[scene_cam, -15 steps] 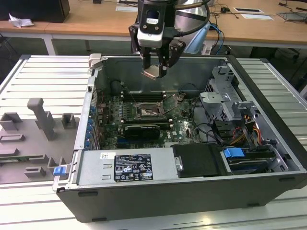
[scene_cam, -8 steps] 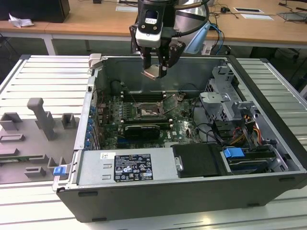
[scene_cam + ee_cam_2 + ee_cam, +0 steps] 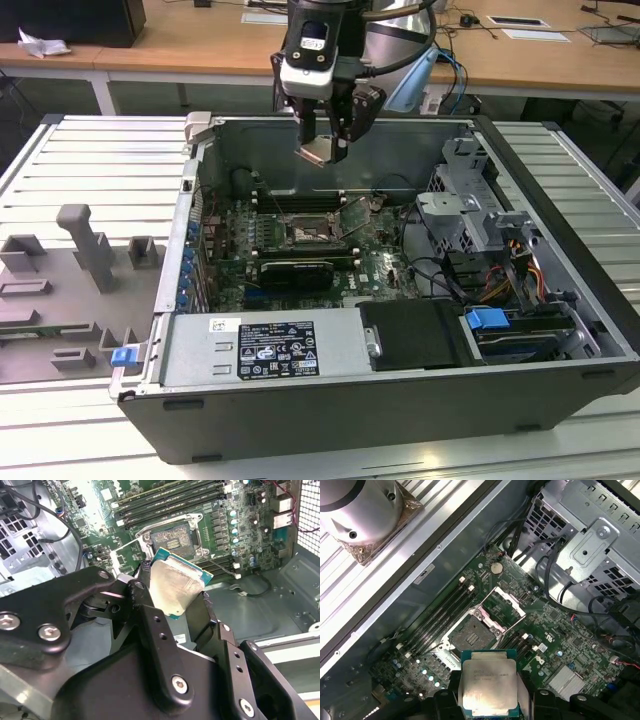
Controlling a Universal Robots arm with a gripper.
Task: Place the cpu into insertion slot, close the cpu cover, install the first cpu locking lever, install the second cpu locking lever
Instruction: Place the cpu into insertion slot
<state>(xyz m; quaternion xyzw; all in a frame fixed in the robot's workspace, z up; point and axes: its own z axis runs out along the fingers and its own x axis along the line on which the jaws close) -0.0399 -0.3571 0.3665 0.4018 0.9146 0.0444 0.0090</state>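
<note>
My gripper (image 3: 322, 150) hangs above the open computer case (image 3: 560, 300), shut on the cpu (image 3: 318, 152). The chip is a small square with a pale silvery face and a green edge. In both wrist views the cpu (image 3: 175, 587) (image 3: 487, 687) is pinched by two opposite edges between the black fingers (image 3: 150, 625). The insertion slot (image 3: 305, 235) (image 3: 470, 635) (image 3: 172, 537) lies bare on the motherboard well below the chip, its dark contact field showing. The cpu cover (image 3: 505, 602) is swung open and stands tilted up at one side of the slot.
Memory slots (image 3: 440, 615) run along both sides of the socket. A long black card (image 3: 290, 272) sits in front of it, with the power supply (image 3: 270, 350) nearer still. A metal drive cage (image 3: 470, 210) with cables fills the exterior view's right. Grey fixtures (image 3: 70, 280) stand outside the case.
</note>
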